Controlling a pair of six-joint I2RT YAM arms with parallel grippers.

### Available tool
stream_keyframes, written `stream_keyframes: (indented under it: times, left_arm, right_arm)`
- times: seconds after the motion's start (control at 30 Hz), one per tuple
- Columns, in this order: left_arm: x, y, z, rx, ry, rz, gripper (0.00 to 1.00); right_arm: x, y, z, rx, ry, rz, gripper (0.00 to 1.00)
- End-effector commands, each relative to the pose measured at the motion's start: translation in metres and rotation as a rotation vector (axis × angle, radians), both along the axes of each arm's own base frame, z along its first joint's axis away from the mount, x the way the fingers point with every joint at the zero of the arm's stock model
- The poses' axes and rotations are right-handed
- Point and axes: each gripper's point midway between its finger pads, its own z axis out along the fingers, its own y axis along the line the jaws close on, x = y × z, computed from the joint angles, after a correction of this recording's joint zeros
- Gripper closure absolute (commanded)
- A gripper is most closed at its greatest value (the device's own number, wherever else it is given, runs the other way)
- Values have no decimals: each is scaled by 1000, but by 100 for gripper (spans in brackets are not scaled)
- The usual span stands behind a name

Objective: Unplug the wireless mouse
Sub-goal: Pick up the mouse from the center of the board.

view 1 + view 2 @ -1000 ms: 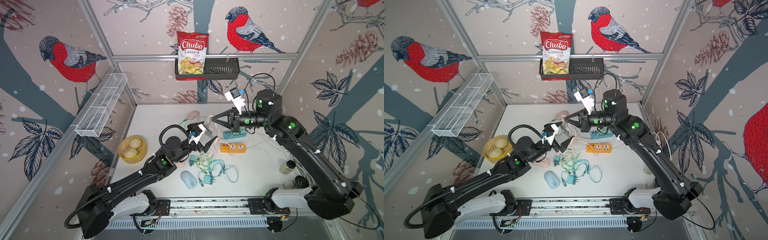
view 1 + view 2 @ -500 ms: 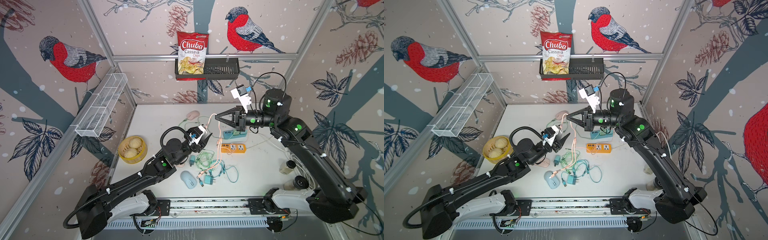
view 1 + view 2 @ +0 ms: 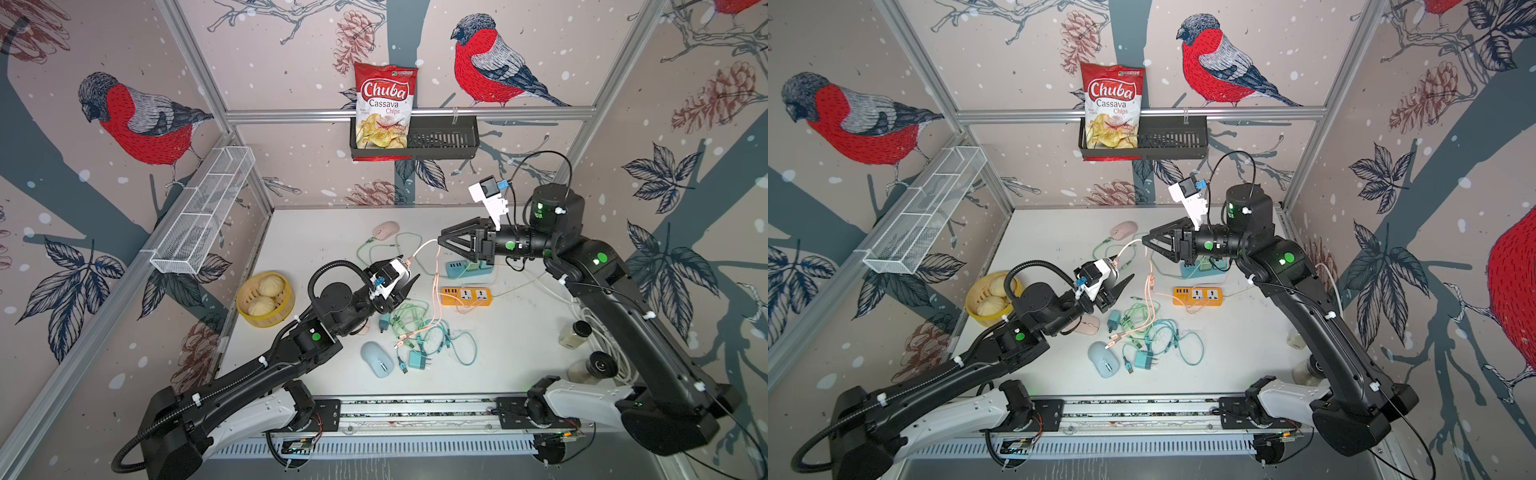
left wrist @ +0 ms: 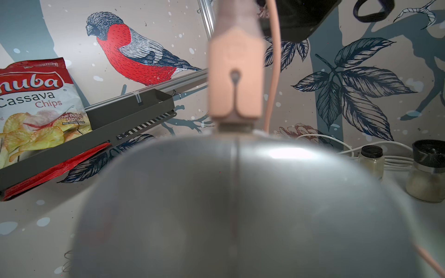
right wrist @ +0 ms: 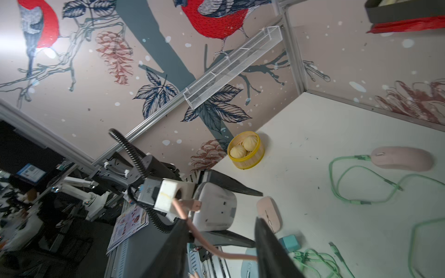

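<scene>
A white-grey wireless mouse (image 3: 398, 268) is held above the table, and my left gripper (image 3: 405, 279) is shut on it. Its black fingers (image 5: 231, 185) flank the mouse (image 5: 214, 209) in the right wrist view. A pink plug (image 5: 192, 204) sits in the mouse's end, also seen close up as the plug (image 4: 234, 79) over the mouse body (image 4: 240, 204). The pink cable (image 3: 434, 266) rises from it and hangs down to the table. My right gripper (image 3: 440, 241) is open just right of the mouse. The cable (image 5: 216, 252) passes loosely between its fingers (image 5: 272, 250).
Below lie tangled green and pink cables (image 3: 419, 328), a blue mouse (image 3: 376, 358), a pink mouse (image 3: 1086, 324) and an orange power strip (image 3: 465, 296). A blue charger hub (image 3: 461, 268) and another pink mouse (image 3: 386, 230) sit behind. A bun basket (image 3: 265, 299) stands left, jars (image 3: 575, 332) right.
My left gripper has closed on the mouse. My right gripper, shut on the pink cable before, drew back to the right and has now opened. The cable hangs slack.
</scene>
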Motion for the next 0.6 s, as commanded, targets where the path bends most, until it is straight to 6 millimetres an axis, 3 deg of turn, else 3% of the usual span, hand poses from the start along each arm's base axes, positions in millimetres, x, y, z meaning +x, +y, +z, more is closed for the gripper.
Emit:
stream_keyframes:
  times: [0.0,0.1,0.23,0.37,0.57]
  left_arm:
    - [0,-1,-10,104,20,1,100]
    - [24,9,-39,244,138,138,100]
    - [36,15,-67,369,242,217,100]
    - [34,14,-64,337,242,210,100]
    - [32,10,-62,332,242,184,100]
  right_arm:
    - [13,-10,-33,-132,-10,-77,24]
    - [3,-12,-38,-117,-9,-53,27]
    - [-20,-8,-47,-46,29,47,46]
    - [-43,2,-54,29,96,180,55]
    - [-33,7,-55,58,134,152,59]
